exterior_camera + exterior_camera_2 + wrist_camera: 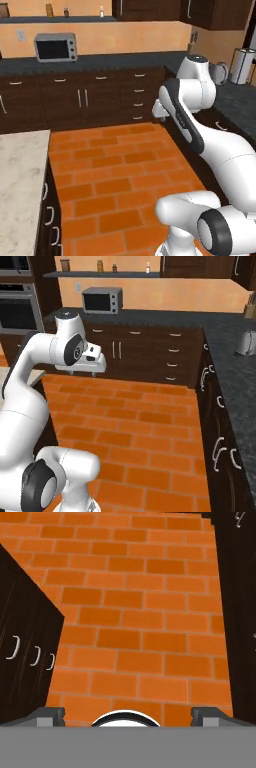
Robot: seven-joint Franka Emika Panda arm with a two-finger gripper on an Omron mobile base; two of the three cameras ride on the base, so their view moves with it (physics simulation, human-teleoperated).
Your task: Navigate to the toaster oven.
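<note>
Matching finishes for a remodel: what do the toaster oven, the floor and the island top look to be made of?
Toaster oven: grey brushed-looking metal casing, dark glossy glass door. Floor: orange brick or tile with pale grout lines, matte. Island top: pale speckled stone, perhaps marble.

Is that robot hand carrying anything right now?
No, nothing is held. The gripper is open, its fingertips wide apart, with just the orange brick floor below.

One toaster oven [55, 47] stands on the far counter [100, 62], and one silver slot toaster [243, 65] stands on the right counter. Four small bottles or jars sit on the wall shelf [100, 275]. One wall oven [17, 306] is built into the left cabinetry.
</note>
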